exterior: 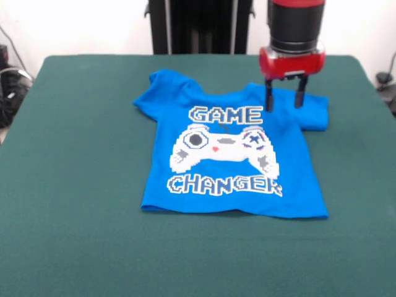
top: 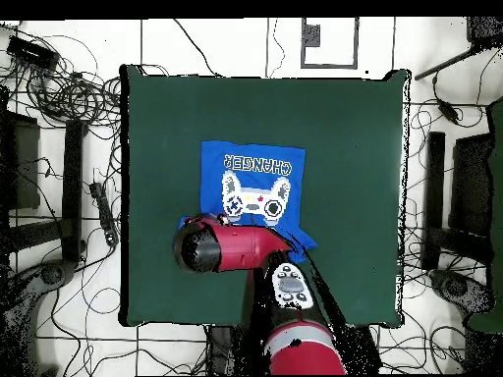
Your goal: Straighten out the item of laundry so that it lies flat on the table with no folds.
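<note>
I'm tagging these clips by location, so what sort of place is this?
Probably a robotics lab. A red and black arm works over a green cloth table holding only a T-shirt, and loose cables cover the tiled floor around the table.

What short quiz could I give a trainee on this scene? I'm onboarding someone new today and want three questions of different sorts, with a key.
1. True or false: the gripper is open above the shirt.
2. Multiple choice: in the front view, the gripper hangs over which part of the shirt? A) bottom hem B) picture-right shoulder and sleeve C) picture-left sleeve
3. Fill in: the shirt lies printed side ____ on the green table.

Key: 1 true; 2 B; 3 up
</note>
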Available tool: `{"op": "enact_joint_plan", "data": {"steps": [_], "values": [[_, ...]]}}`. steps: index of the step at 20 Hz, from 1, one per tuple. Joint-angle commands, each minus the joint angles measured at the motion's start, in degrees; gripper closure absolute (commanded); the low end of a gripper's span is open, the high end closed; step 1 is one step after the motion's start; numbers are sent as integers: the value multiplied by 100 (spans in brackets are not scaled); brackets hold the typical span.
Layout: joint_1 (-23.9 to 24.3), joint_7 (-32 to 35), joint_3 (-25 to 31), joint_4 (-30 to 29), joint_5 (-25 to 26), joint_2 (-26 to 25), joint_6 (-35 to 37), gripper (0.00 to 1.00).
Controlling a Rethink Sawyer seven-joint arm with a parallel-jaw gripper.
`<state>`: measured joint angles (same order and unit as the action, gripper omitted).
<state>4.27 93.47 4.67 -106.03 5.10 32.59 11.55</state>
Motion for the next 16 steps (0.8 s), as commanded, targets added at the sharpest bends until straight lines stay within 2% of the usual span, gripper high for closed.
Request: {"op": "enact_joint_plan", "data": {"steps": [1, 16], "values": [[-352, 1800, -6, -434, -568, -447, -403, 0], [-883, 2065, 34, -683, -1146, -419, -616, 0]]}}
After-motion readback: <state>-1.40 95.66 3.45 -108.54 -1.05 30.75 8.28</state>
